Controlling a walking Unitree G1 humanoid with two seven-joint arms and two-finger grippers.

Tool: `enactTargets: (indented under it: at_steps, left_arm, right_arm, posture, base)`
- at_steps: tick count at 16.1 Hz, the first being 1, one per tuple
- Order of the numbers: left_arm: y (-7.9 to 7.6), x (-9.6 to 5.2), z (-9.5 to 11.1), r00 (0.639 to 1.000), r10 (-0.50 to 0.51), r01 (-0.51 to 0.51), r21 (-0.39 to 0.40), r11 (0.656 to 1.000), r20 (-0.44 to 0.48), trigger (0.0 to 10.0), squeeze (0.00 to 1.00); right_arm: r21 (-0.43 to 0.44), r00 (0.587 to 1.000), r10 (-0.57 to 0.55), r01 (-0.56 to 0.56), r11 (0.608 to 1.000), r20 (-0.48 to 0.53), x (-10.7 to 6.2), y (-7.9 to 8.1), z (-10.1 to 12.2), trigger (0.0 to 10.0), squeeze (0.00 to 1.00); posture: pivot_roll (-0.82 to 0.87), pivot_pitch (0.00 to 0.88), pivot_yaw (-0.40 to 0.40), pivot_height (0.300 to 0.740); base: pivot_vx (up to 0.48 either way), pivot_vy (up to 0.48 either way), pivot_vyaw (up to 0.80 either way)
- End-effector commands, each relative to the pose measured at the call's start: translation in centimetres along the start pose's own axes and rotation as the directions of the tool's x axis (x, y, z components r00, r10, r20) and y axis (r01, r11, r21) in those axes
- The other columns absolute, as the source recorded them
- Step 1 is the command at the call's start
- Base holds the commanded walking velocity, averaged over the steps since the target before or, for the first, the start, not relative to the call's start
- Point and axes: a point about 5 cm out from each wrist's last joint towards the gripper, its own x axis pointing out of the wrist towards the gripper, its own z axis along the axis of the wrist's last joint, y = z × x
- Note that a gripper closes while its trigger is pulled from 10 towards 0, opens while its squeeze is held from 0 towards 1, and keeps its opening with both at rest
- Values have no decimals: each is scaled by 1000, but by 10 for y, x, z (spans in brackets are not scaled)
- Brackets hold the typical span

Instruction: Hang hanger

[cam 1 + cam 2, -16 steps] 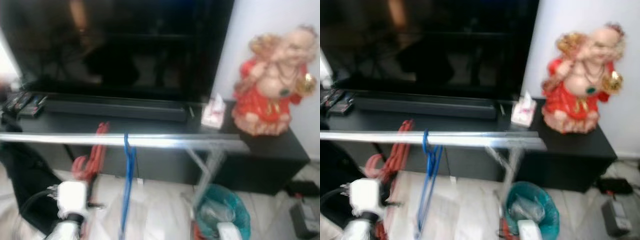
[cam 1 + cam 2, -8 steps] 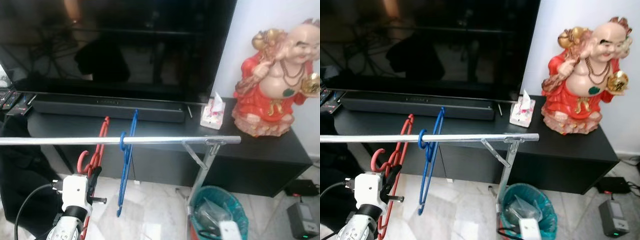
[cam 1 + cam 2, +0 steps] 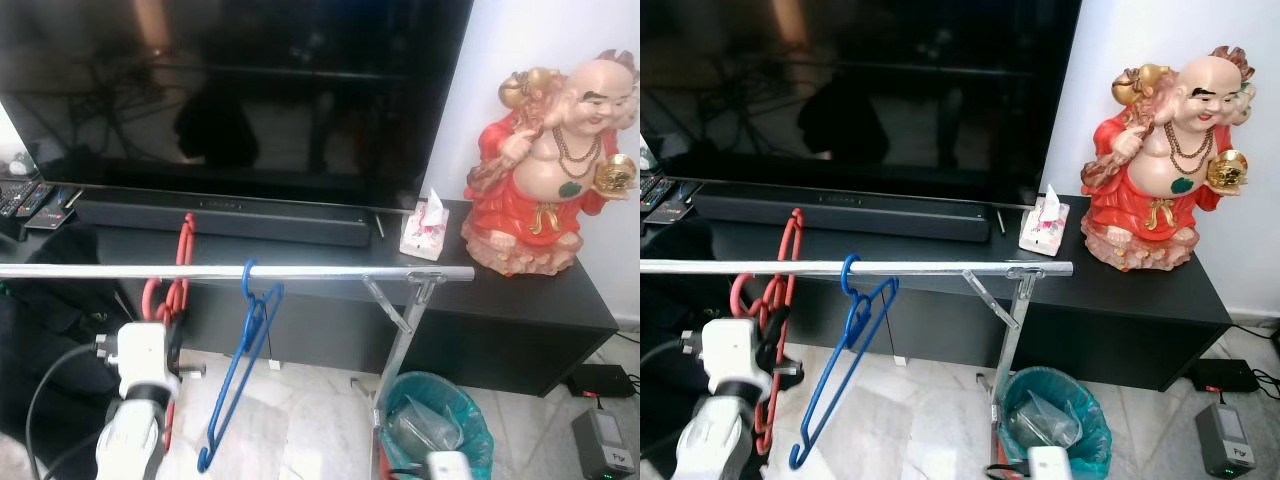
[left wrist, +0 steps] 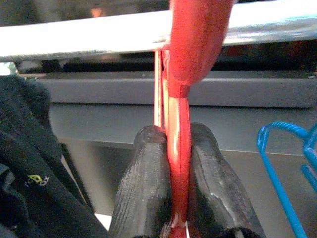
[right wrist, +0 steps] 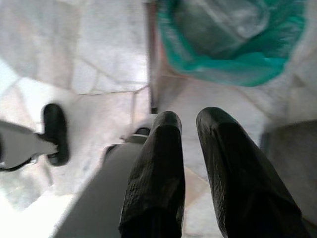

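The left tool (image 4: 171, 173) is clamped on the red hanger (image 3: 182, 270), both fingers (image 4: 143, 183) pressed flat against its thin stem. The red hanger sits at the left part of the silver rail (image 3: 330, 272), its top rising above the bar, just left of the blue hanger (image 3: 240, 370), which hangs from the rail by its hook and tilts to the left.

The main risk seems to be releasing too soon. If the red hook is not fully seated over the bar, opening the fingers could let it slip off and fall to the floor. The two hangers are also close, so a sideways pull as the arm backs away could catch the blue one and drag it along or off the rail.

The left wrist view shows the grip itself and the red hook's broad end lying across the bright bar, though whether it wraps over the far side cannot be told there. The head views give the wider layout: the rail's bracket, the television bench (image 3: 520, 300) behind, and the teal bin (image 3: 440, 420) below.

The right tool (image 5: 190, 163) hangs idle over the tiled floor, its fingers slightly parted around nothing.
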Motion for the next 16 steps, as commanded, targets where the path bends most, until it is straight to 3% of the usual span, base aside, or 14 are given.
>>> enactTargets:
  at_steps: [1, 3, 8, 11, 16]
  left_arm:
    - [4, 5, -2, 1000, 19, -19, 0, 1000, -23, 10000, 0]
    - [5, 18, -1, 999, 27, -27, -3, 1000, -39, 10000, 0]
    - [7, 48, 0, 992, -1, 1, -1, 1000, -128, 10000, 0]
    - [2, 39, -12, 969, -107, 116, 27, 993, -225, 10000, 0]
    - [8, -4, -30, 910, -195, 220, 30, 975, -365, 10000, 0]
  right_arm:
    - [-7, 1000, -6, 6, 1000, 17, 1, 2, 6, 10000, 0]
    - [-9, 1000, -5, 6, 1000, 12, 2, 1, 12, 10000, 0]
    - [-2, 1000, -25, 25, 1000, -10, 1, -19, 7, 10000, 0]
    - [3, 1000, -28, 28, 1000, -10, 1, -24, 5, 10000, 0]
    - [2, 1000, -10, 10, 1000, -4, 2, -12, 8, 10000, 0]
  posture:
    - [-4, 1, -18, 740]
    - [-8, 1, -20, 740]
    - [-16, 1, -14, 740]
    - [-11, 5, -12, 740]
    - [1, 7, -4, 740]
  base:
    - [0, 0, 0]
    - [0, 0, 0]
    - [0, 0, 0]
    - [0, 0, 0]
    - [0, 0, 0]
